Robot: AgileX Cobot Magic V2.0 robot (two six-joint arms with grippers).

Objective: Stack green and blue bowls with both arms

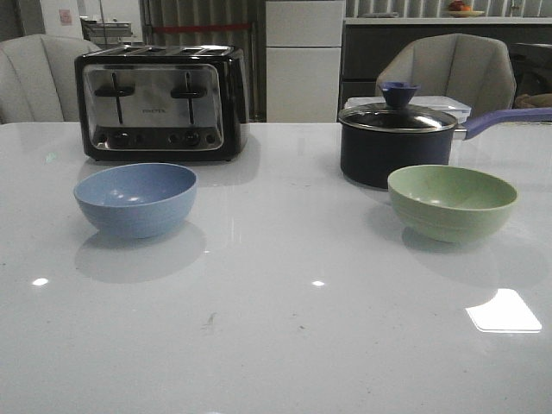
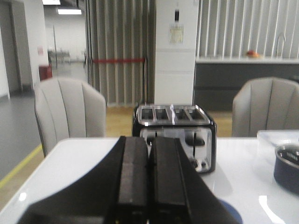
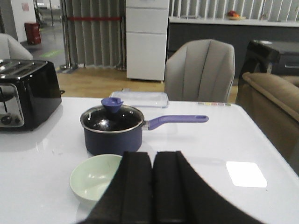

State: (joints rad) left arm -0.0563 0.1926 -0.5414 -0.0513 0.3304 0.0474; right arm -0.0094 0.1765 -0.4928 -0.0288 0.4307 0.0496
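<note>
The light blue bowl (image 1: 135,198) stands upright on the white table (image 1: 276,328) at the left. The pale green bowl (image 1: 452,201) stands upright at the right, apart from it. Neither arm shows in the front view. My left gripper (image 2: 149,140) is shut and empty above the table; a sliver of the blue bowl (image 2: 232,212) peeks out beside its fingers. My right gripper (image 3: 153,155) is shut and empty; the green bowl (image 3: 93,179) lies on the table partly behind its fingers.
A black and chrome toaster (image 1: 161,102) stands behind the blue bowl. A dark navy lidded saucepan (image 1: 397,142) with a long purple handle (image 1: 509,119) stands just behind the green bowl. A clear lidded container (image 3: 140,99) lies behind the pan. Chairs stand beyond the far edge.
</note>
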